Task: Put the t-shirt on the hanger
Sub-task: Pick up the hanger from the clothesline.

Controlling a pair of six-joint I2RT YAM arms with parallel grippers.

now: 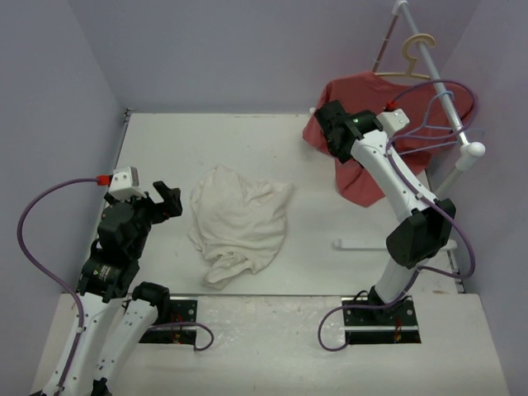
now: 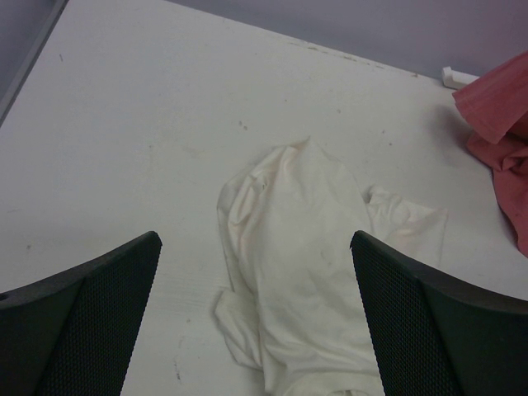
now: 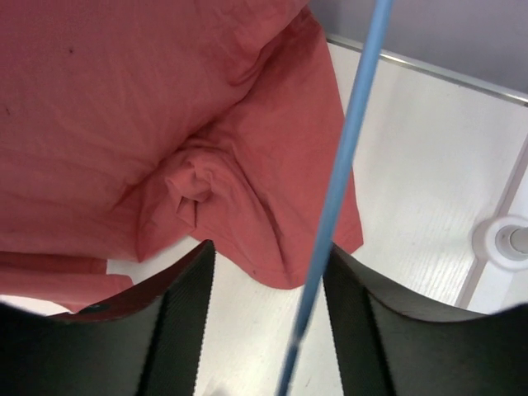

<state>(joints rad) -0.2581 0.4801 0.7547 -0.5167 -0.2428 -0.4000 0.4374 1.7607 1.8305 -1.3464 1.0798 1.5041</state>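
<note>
The cream-white t-shirt (image 1: 239, 219) lies crumpled on the white table, left of the middle. My left gripper (image 1: 169, 202) is open and empty just left of it; in the left wrist view (image 2: 256, 247) the t-shirt (image 2: 305, 214) lies below and ahead, between the spread fingers. My right gripper (image 1: 324, 130) is at the back right by the red shirt. In the right wrist view (image 3: 268, 252) its jaws stand apart, and the thin light-blue hanger wire (image 3: 346, 157) runs between them, close to the right finger (image 3: 363, 322). I can pick the hanger out in the top view.
A red t-shirt (image 1: 363, 99) hangs on a beige hanger (image 1: 417, 58) from a white rack rod (image 1: 437, 91) at the back right and drapes onto the table (image 3: 124, 99). The rack's foot (image 3: 507, 241) and a white base bar (image 1: 371, 244) sit on the right. Walls enclose the table.
</note>
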